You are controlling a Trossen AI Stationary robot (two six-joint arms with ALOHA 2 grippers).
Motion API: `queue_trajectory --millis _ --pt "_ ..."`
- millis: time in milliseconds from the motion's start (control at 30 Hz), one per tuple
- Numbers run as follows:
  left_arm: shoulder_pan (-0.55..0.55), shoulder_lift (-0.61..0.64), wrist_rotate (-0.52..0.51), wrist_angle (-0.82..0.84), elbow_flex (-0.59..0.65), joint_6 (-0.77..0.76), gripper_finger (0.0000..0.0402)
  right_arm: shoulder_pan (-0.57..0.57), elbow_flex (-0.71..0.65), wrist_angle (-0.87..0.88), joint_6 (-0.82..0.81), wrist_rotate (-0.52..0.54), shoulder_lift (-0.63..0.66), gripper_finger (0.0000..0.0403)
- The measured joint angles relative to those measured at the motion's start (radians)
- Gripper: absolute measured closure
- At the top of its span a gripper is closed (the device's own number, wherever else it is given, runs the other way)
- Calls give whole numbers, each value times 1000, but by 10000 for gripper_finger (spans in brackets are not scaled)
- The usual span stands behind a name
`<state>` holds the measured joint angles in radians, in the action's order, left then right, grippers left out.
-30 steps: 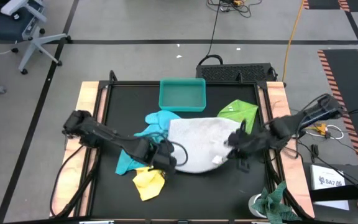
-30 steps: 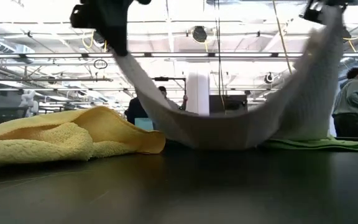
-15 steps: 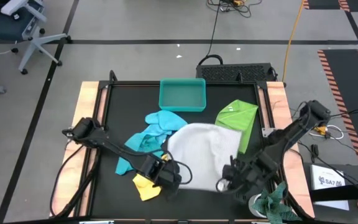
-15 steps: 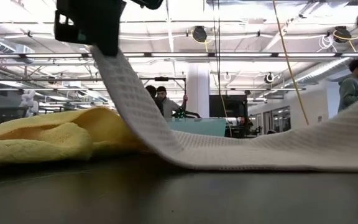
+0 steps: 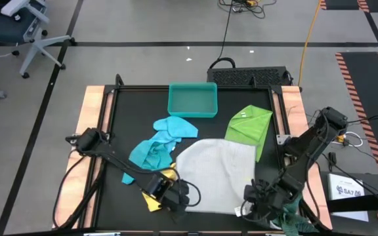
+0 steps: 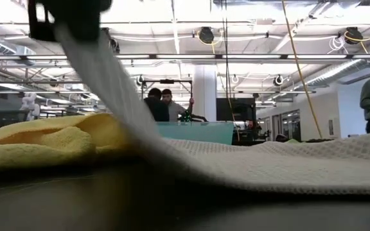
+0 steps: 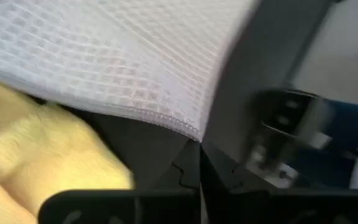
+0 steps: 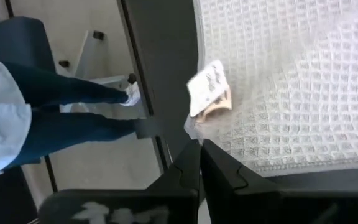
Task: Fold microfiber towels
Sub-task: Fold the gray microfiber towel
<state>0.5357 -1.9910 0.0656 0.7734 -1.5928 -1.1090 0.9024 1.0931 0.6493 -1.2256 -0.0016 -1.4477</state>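
Observation:
A pale grey waffle-weave towel [image 5: 215,174] lies spread on the black table [image 5: 120,118], its far part flat. My left gripper [image 5: 178,198] is shut on the towel's near left corner, and my right gripper [image 5: 249,206] is shut on its near right corner. In the low view the towel [image 6: 268,167] slopes down from my left gripper [image 6: 63,16] to the table. A yellow towel [image 5: 151,198] lies bunched under my left arm. A turquoise and light blue heap [image 5: 157,145] and a lime green towel [image 5: 249,124] lie farther back. My left gripper pinches the towel's hemmed corner [image 7: 193,138] between its two fingers, coming slanting down from the left. The corner is lifted off the table and the cloth runs down from it. My right gripper pinches the towel's corner [image 8: 191,129] beside the white label [image 8: 209,96], slanting down from the right. That corner is raised a little; the cloth beyond lies flat.
A teal plastic tray [image 5: 192,99] stands at the far middle. A mottled green-and-white rag [image 5: 293,215] lies at the near right corner by my right arm. People stand in the room beyond the table [image 6: 156,106].
Both grippers have gone toward the table's near edge and down, staying shut on the grey towel's corners. The towel, which sagged between them lifted high, has been dragged toward the near edge and now lies spread out, with only its near corners raised.

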Motion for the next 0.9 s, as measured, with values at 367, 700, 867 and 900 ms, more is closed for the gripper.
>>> queue_trajectory --millis 367,700,867,900 --pt "-69 -31 -57 108 5 26 401 23 -23 142 -81 83 2 403" --pt "-187 19 -125 114 3 97 401 -15 -55 195 -97 133 21 403" --pt "-244 55 -177 119 3 147 401 -34 -55 274 -98 253 111 403" --pt "-256 61 -180 131 3 154 401 -39 -55 292 -98 276 132 403"
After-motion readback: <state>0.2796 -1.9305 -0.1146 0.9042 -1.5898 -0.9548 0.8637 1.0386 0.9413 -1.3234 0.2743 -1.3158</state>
